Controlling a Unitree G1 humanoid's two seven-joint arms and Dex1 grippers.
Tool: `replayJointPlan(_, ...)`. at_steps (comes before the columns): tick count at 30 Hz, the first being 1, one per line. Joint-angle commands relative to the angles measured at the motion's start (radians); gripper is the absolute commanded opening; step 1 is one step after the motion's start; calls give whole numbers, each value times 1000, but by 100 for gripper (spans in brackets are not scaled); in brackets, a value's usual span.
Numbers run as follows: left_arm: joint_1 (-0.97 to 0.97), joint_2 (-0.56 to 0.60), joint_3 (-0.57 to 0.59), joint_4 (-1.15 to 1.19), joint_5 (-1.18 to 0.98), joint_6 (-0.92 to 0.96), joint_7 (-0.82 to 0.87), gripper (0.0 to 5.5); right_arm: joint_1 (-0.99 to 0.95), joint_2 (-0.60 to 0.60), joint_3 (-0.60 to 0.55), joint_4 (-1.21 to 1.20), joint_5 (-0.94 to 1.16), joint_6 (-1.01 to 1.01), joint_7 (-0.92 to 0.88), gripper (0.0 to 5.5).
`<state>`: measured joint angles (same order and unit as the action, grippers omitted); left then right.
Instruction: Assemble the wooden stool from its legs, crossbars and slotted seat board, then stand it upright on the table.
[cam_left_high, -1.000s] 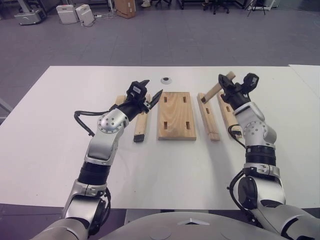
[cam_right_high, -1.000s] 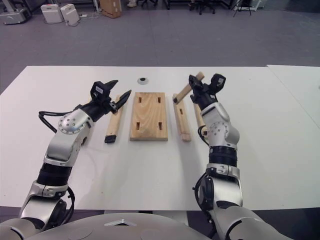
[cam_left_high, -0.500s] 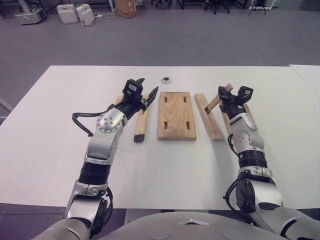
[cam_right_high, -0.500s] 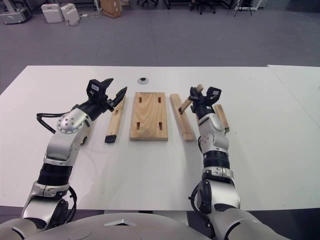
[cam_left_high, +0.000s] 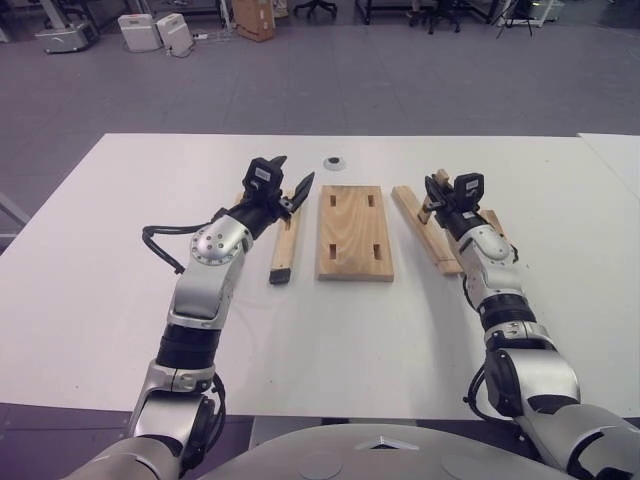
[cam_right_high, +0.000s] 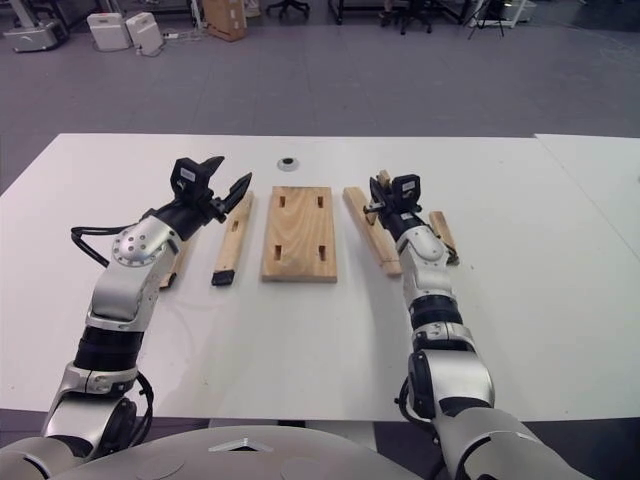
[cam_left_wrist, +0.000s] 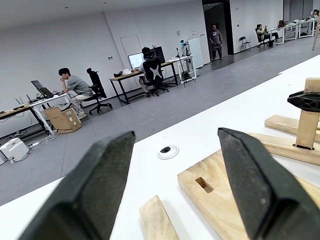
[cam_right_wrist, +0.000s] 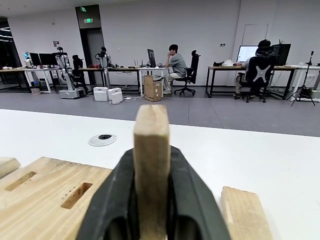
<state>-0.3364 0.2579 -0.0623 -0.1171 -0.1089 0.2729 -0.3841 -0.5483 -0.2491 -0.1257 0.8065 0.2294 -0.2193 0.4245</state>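
Note:
The slotted seat board (cam_left_high: 355, 232) lies flat mid-table. Left of it lies a leg (cam_left_high: 284, 245) with a dark end, and a second piece (cam_left_high: 240, 200) shows beyond my left arm. My left gripper (cam_left_high: 295, 171) hovers open over that leg, its two black fingers (cam_left_wrist: 85, 195) spread wide with nothing between them. Right of the board a long leg (cam_left_high: 425, 228) lies at a slant, with another leg (cam_left_high: 497, 228) behind my right arm. My right gripper (cam_left_high: 440, 198) is shut on a short crossbar (cam_right_wrist: 151, 130), held upright just over the slanted leg.
A small round grommet (cam_left_high: 332, 161) sits in the white table (cam_left_high: 120, 290) beyond the board. A second table (cam_left_high: 615, 150) adjoins at the far right. The front half of the table is bare.
My right gripper has come down with the crossbar, from raised high to just over the slanted leg. The left gripper has shifted slightly left and stays open.

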Motion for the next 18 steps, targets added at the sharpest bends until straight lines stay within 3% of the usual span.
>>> replayJointPlan(1, -13, -3, 5, 8, -2, 8, 4, 302, 79, 1, -10, -39, 18, 98, 29, 95)
replayJointPlan(5, -13, -8, 6, 11, 0, 4, 4, 302, 73, -4, -27, -171, 36, 158, 16, 178)
replayJointPlan(13, -15, -11, 6, 12, 1, 7, 1, 302, 148, -80, 83, -409, -55, 554, -7, 335)
replayJointPlan(18, -11, -15, 1, 9, 2, 12, 1, 302, 154, -97, 94, -389, -111, 672, -56, 335)
